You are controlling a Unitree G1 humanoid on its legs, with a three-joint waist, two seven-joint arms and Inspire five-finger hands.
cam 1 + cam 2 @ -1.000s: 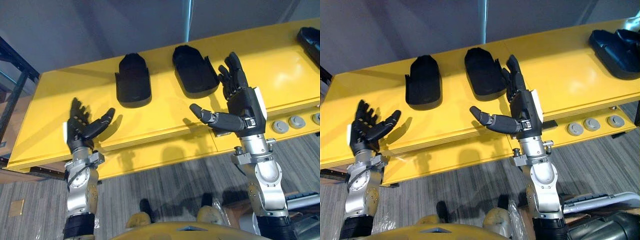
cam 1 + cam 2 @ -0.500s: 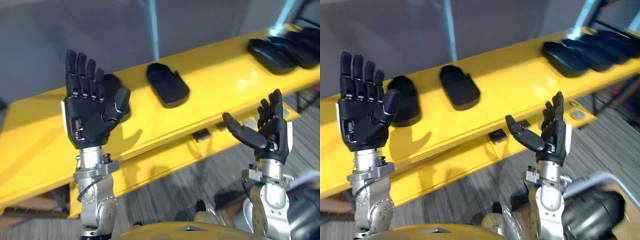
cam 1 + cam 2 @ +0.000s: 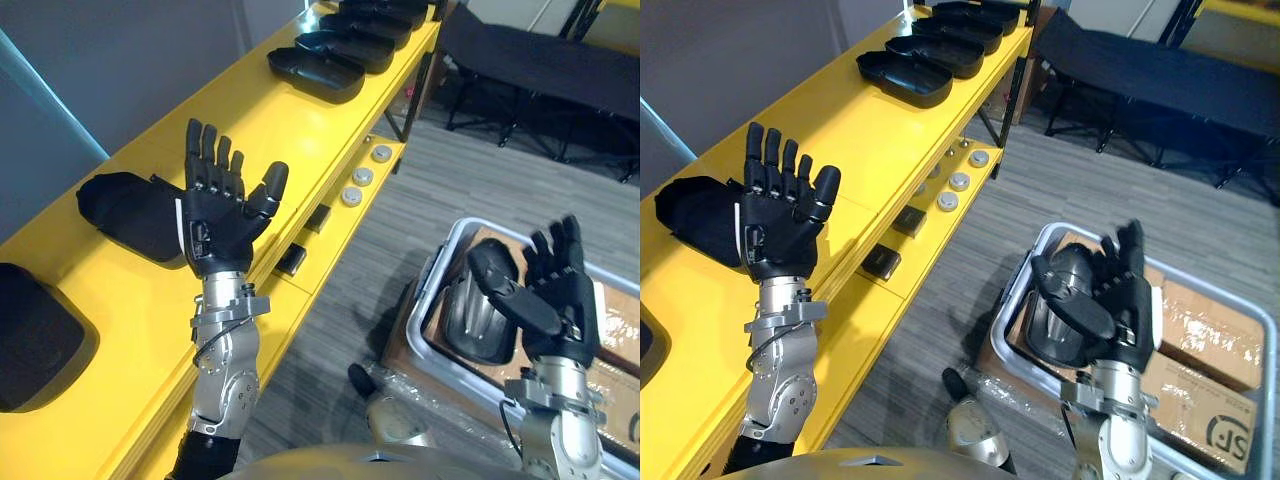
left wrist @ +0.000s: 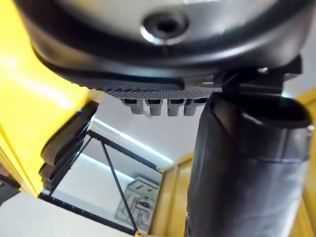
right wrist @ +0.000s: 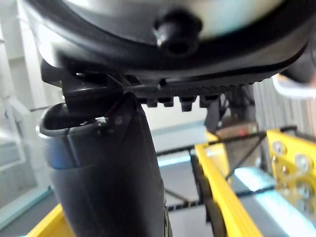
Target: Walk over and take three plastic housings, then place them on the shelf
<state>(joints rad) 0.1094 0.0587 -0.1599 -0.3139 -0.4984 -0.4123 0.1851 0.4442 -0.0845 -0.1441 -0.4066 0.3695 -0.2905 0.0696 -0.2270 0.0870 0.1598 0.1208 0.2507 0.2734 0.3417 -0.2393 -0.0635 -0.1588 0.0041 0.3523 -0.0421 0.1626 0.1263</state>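
Left hand (image 3: 222, 218) is up in the centre-left of the frame, palm facing the camera, fingers straight and fanned out, thumb angled off to the side, nothing in it. It sits in front of the yellow shelf (image 3: 295, 128), which runs on a slant from the lower left corner up to the top middle. Just behind that hand, toward the left, a black plastic housing (image 3: 120, 210) lies on the shelf top, partly covered by the fingers. Another housing (image 3: 35, 340) lies at the far left edge of the frame, also on the shelf. Up at the top middle there's a row of housings (image 3: 322, 72) lined up along the shelf, one after another toward the far end. Along the shelf's lower front ledge sit round grey discs (image 3: 362, 177), and below them in the frame, small dark blocks (image 3: 291, 260). Over to the lower right: right hand (image 3: 565, 305) raised, fingers straight and loosely apart, thumb stretched out toward the left, holding nothing. Behind it, on a cardboard box, a grey bin (image 3: 432, 280), and inside it one dark housing (image 3: 468, 320) resting against the left wall, with a cardboard box (image 3: 1200, 320) beside it on the right. In the upper right corner stands a black cot (image 3: 540, 50), well apart from the shelf.
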